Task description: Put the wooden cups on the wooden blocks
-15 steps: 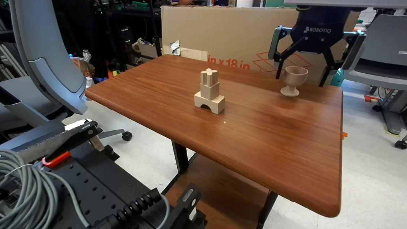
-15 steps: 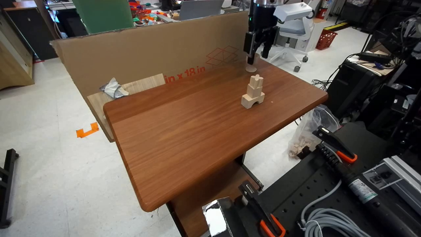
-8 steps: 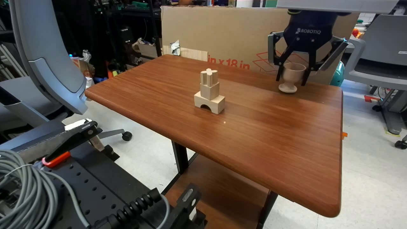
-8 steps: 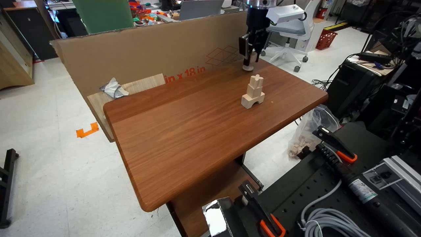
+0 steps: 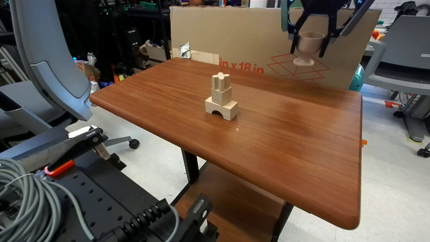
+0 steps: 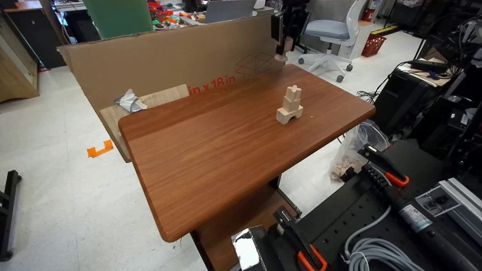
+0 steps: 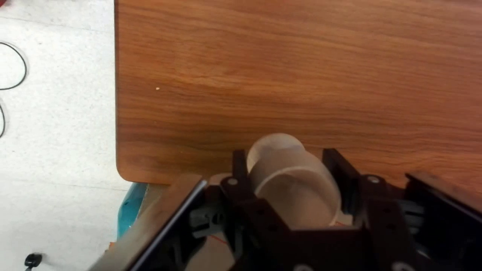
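The wooden cup (image 5: 309,41), a light-tan goblet, hangs upright in the air above the far part of the table, its foot clear of the surface. My gripper (image 5: 307,53) is shut on its bowl, one finger on either side. In the wrist view the cup (image 7: 290,162) fills the gap between the fingers, and its round foot points away from the camera. Seen from an exterior view, the cup (image 6: 281,57) is partly hidden behind a finger. The wooden blocks (image 5: 221,97) stand stacked on the table: arched base, cube, notched piece on top. The wrist view does not show them.
A large cardboard sheet (image 5: 235,33) stands upright along the table's far edge, behind the cup. The brown table (image 5: 275,151) has a pale speck (image 5: 237,129) near the blocks. A grey chair (image 5: 50,67) stands beyond one table end.
My gripper came around the cup, shut on its bowl and lifted it off the table. Gripper and cup are now clearly higher. The block stack has not moved.
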